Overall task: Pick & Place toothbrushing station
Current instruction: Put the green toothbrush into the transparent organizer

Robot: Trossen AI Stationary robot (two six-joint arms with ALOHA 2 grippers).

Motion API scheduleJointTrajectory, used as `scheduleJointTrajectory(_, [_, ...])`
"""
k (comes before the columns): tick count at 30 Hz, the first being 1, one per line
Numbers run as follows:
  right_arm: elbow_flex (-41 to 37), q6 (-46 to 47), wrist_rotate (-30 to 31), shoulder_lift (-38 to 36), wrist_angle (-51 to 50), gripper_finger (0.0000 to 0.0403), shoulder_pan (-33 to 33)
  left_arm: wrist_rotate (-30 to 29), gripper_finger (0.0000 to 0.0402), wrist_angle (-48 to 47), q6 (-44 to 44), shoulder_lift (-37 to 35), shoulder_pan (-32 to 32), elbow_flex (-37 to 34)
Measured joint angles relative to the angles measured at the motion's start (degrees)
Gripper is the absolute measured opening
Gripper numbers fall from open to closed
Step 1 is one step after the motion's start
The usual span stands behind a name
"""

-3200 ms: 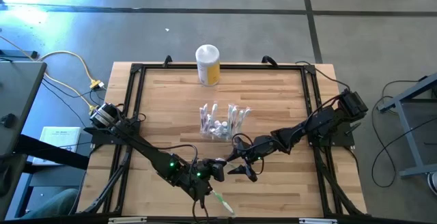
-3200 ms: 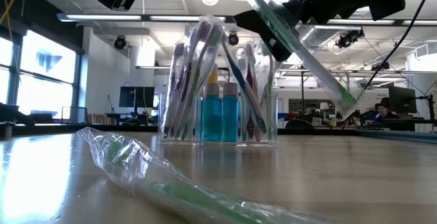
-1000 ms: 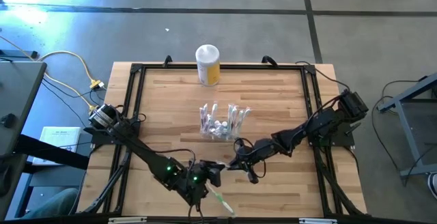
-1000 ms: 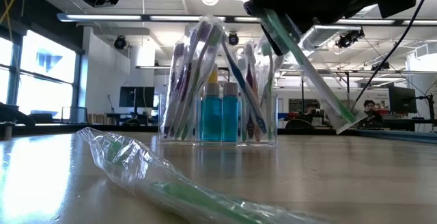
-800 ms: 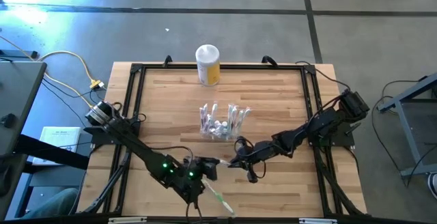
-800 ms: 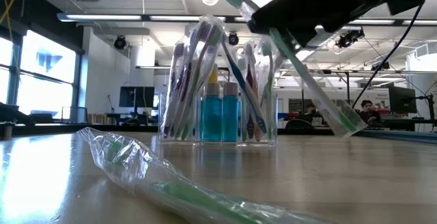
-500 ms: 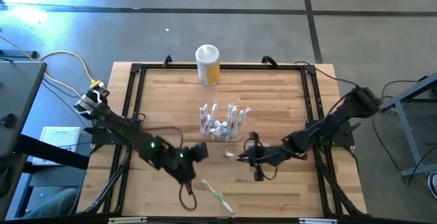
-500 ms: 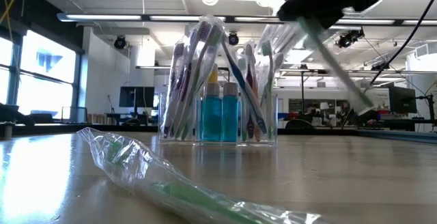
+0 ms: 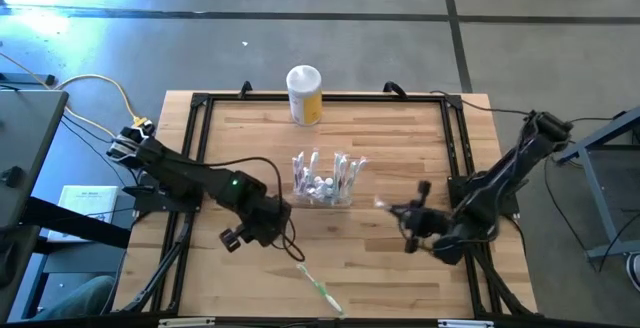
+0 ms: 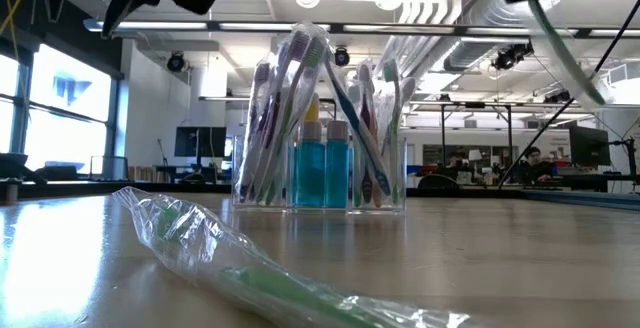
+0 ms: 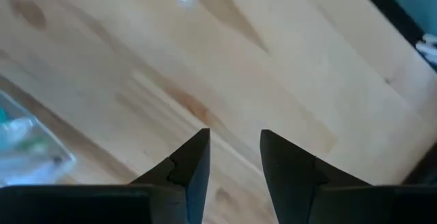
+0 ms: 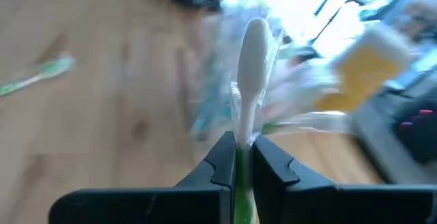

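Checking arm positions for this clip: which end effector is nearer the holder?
Left. The left end effector sits just off the holder, toward the front-left. The right end effector, gripping a wrapped toothbrush, is farther out to its right.

No legible text or labels

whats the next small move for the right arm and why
Probably carry the wrapped toothbrush left toward the toothbrushing station and line it up above an open slot. The right end effector is shut on the brush, which points toward the holder, but in the high view it sits off to the holder's right. The left end effector is open and empty.
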Motion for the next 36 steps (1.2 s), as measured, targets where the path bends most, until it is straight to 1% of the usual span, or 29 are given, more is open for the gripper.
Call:
scheduleJointTrajectory(3, [0.0,1.6,5.1,-4.1,-2.7,0.0016,1.5,0.1,0.0125,-2.1,0.3,-0.1,1.3,-1.7])
scheduleJointTrajectory(5, [0.0,-0.9,8.4,-5.4,-1.1,0.0016,2.1,0.1,0.0125,-2.0,0.4,-0.1,2.2,-3.0])
scheduleJointTrajectory(7, [-0.1,-4.6,10.7,-6.0,2.4,0.0016,2.2,1.1,0.0125,0.0,0.4,-1.0,3.3,-4.9])
scheduleJointTrajectory(9, [-0.9,-9.8,11.4,-6.0,9.7,0.0016,0.9,3.7,0.0125,3.5,1.2,-2.4,5.1,-7.1])
scheduleJointTrajectory(10, [-1.9,-13.3,9.9,-5.9,14.5,0.0016,-0.1,5.1,0.0125,4.9,2.2,-3.2,6.1,-8.2])
scheduleJointTrajectory(11, [-3.3,-17.1,6.9,-5.8,20.1,0.0016,-1.3,6.5,0.0125,5.8,3.1,-4.2,7.2,-9.4])
scheduleJointTrajectory(12, [-5.1,-21.2,2.5,-5.7,26.7,0.0016,-2.6,7.8,0.0125,6.8,4.0,-5.1,8.2,-10.5])
scheduleJointTrajectory(14, [-9.4,-29.2,-8.5,-5.5,42.4,0.0016,-5.3,9.3,0.0125,9.6,5.1,-7.6,10.4,-13.1])
scheduleJointTrajectory(16, [-13.7,-34.9,-17.2,-4.8,57.7,0.0016,-8.1,10.8,0.0125,14.1,4.9,-10.1,12.2,-16.2])
scheduleJointTrajectory(18, [-17.4,-38.7,-21.6,-3.6,69.5,0.0016,-10.6,12.6,0.0125,19.9,3.3,-12.8,14.0,-19.8])
scheduleJointTrajectory(20, [-20.3,-40.6,-24.6,-2.0,78.4,0.0016,-13.2,14.8,0.0125,24.3,1.3,-15.0,15.6,-23.2])
scheduleJointTrajectory(21, [-21.3,-40.7,-26.1,-0.8,82.3,0.0016,-14.8,14.9,0.0125,26.5,0.1,-16.1,16.4,-24.8])
scheduleJointTrajectory(24, [-22.6,-38.9,-31.1,4.0,90.4,0.0016,-20.5,14.9,0.0125,33.9,-6.0,-18.9,17.8,-30.1])
scheduleJointTrajectory(28, [-21.5,-36.0,-39.1,10.7,96.3,0.0016,-26.8,15.0,0.0125,48.4,-15.6,-21.1,17.8,-37.6])
scheduleJointTrajectory(29, [-21.3,-35.7,-40.3,12.1,97.4,0.0016,-27.9,14.9,0.0125,52.4,-18.7,-21.3,17.8,-39.1])
scheduleJointTrajectory(31, [-20.5,-34.9,-41.5,15.1,99.6,0.0016,-29.3,14.7,0.0125,57.0,-24.1,-21.9,17.8,-42.4])
scheduleJointTrajectory(33, [-20.2,-33.4,-41.5,17.3,101.0,0.0016,-30.5,13.5,0.0125,64.7,-27.5,-21.7,16.9,-45.0])
scheduleJointTrajectory(36, [-19.7,-29.5,-41.3,19.8,102.5,0.0016,-32.0,10.6,0.0125,72.2,-28.3,-21.8,14.6,-48.2])
